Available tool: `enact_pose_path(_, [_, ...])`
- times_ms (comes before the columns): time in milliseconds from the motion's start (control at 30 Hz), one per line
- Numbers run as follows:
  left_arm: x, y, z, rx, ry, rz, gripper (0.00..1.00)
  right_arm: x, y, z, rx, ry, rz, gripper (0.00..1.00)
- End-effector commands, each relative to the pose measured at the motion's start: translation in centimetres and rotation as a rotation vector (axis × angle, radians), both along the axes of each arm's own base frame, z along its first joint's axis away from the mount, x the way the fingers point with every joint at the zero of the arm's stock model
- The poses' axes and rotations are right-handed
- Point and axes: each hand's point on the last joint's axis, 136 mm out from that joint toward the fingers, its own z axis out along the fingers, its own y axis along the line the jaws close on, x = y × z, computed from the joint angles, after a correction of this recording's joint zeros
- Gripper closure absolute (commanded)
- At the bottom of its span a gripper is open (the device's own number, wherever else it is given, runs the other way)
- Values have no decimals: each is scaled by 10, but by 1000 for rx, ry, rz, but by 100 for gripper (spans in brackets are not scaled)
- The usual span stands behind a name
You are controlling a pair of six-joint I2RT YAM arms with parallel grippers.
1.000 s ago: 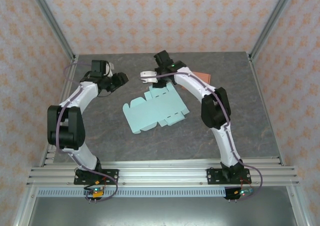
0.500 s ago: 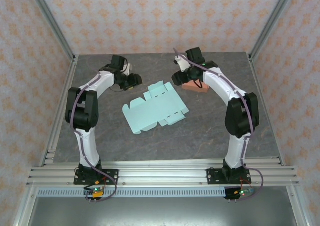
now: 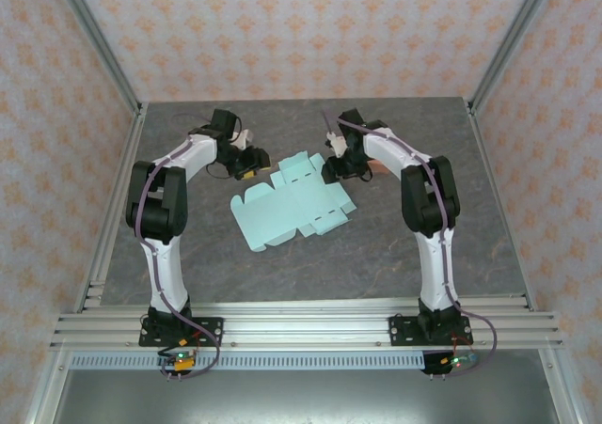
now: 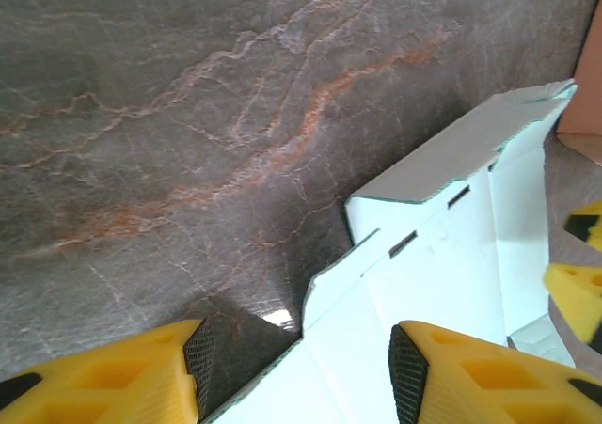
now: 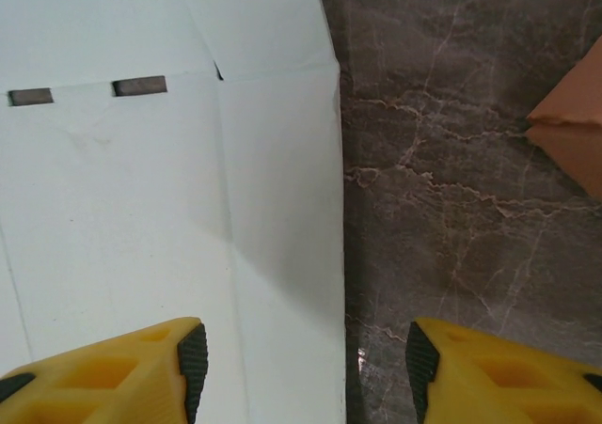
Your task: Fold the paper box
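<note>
Right wrist view crops the paper box [image 5: 141, 208] at left.

A dark grey marbled surface [image 3: 451, 245], veined with thin rust-coloured and pale lines, is lying under everything. An orange-brown flat piece [image 5: 576, 137] is resting on it toward the back, right of centre, one pointed corner showing in the right wrist view. Walls [image 3: 301, 29] papered in a pale orange pattern are enclosing the space. Aluminium rails [image 3: 301, 325] are running along the near edge.
</note>
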Motion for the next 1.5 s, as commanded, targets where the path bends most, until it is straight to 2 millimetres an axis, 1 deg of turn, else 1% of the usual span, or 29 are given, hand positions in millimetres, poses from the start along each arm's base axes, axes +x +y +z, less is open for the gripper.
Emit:
enact_pose_path(0, [-10,-2,-2,-37,17,-18,45,-6,1,-8,13,42,-24,43])
enact_pose_path(133, [-20,-1,-10,-55,67,16,45,-9,10,-14,71,76,-30,54])
enact_pose_path(233, [-25,-1,-21,-73,85,33,45,-10,15,-19,91,101,-27,56])
enact_pose_path(300, [-32,5,-35,-63,136,51,45,-10,15,-21,89,104,-29,56])
enact_pose_path(333, [-34,7,-38,-72,150,64,45,-10,16,-23,92,104,-34,56])
enact_pose_path(467, [-38,8,-41,-91,147,92,45,-12,19,-25,108,119,-25,56])
enact_pose_path(500, [-40,8,-42,-91,157,91,45,-12,18,-25,106,115,-21,58])
enact_pose_path(533, [-42,8,-44,-90,166,91,45,-11,18,-24,108,110,-19,64])
enact_pose_path(567, [-43,8,-44,-92,173,91,45,-10,20,-23,116,101,-15,73])
enact_pose_path(600, [-45,7,-44,-97,179,97,45,-10,24,-19,140,91,-8,79])
enact_pose_path(667, [-45,5,-41,-118,170,102,45,-10,31,-10,172,64,33,86])
enact_pose_path(733, [-42,8,-29,-134,147,93,45,-10,35,2,161,12,88,92])
enact_pose_path(767, [-39,18,-20,-122,127,93,45,-11,34,9,146,-15,120,95])
enact_pose_path(867, [-22,61,7,-94,21,184,44,-11,31,30,81,-103,198,100])
enact_pose_path(900, [-15,75,22,-103,-29,220,44,-12,30,38,45,-141,245,100])
enact_pose_path(967, [-7,87,37,-100,-88,244,44,-14,23,49,-79,-218,357,100])
enact_pose_path(1000, [-4,88,40,-98,-103,248,44,-15,19,53,-160,-261,428,100])
enact_pose_path(1067, [4,80,45,-164,-146,261,44,-19,14,59,-289,-326,566,100])
enact_pose_path(1133, [8,74,39,-214,-158,306,43,-18,8,62,-396,-390,673,100])
enact_pose_path(1200, [8,74,26,-212,-159,346,44,-10,3,67,-473,-475,722,100])
enact_pose_path(1267, [9,74,19,-200,-184,374,44,-3,2,73,-516,-553,767,100])
enact_pose_path(1300, [8,72,19,-188,-210,379,44,2,2,76,-542,-598,787,100])
enact_pose_path(1367, [5,61,24,-136,-280,340,44,13,3,83,-588,-676,823,100])
enact_pose_path(1467, [-2,35,31,-36,-376,200,44,32,6,93,-649,-800,828,100])
